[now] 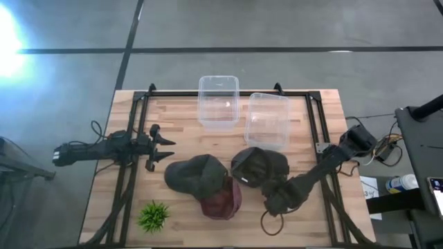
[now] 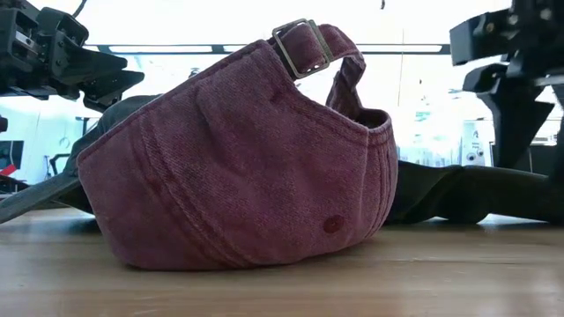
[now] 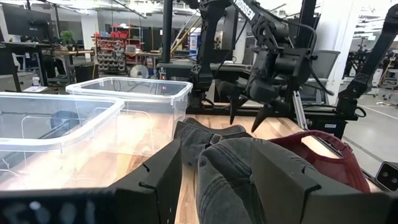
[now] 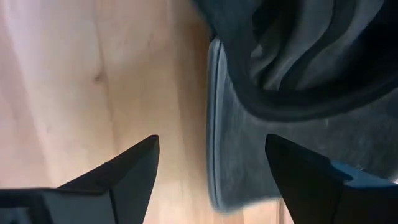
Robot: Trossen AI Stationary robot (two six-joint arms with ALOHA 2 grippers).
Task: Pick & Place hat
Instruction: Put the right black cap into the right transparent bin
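Observation:
Three hats lie on the wooden table. A dark grey hat is in the middle. A maroon hat with a buckled strap rests against its near side. A darker hat sits to the right. My right gripper is open and points down over the darker hat's brim, with a finger on each side of the brim's edge. My left gripper is open and hovers left of the grey hat, aimed level at it.
Two clear plastic bins stand side by side at the far edge. A small green plant sits at the near left. Black frame rails run along both table sides. Bare wood lies between the left gripper and the bins.

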